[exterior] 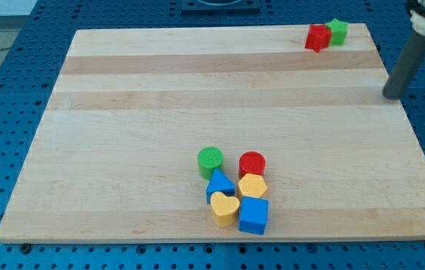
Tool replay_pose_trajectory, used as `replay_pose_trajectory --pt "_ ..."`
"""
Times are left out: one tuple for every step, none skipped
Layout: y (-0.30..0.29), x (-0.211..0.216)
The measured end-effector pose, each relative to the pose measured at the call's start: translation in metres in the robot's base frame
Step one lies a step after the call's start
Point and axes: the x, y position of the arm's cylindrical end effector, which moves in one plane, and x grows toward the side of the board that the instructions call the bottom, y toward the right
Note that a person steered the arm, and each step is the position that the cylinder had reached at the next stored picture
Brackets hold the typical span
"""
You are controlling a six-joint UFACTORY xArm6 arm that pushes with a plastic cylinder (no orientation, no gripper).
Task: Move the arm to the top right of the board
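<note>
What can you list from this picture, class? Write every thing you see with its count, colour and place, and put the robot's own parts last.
board: one, pale wood, fills most of the view
base plate: one, blue with holes, under and around the board
red block: one, top right
green block: one, top right, touching the red one
green cylinder: one, bottom centre
red cylinder: one, right of it
blue triangle: one, below the green cylinder
yellow hexagon: one, below the red cylinder
yellow heart: one, bottom of cluster
blue cube: one, right of the heart
my tip: one, dark rod end, right edge, below the top-right pair
</note>
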Motion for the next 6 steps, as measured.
replay_pose_trajectory --pt "0.037 -0.025" --pt "0.050 -0.057" --pt "0.050 -0.109" --pt "0.050 -0.174" --pt "0.042 -0.180" --pt "0.019 -0.179"
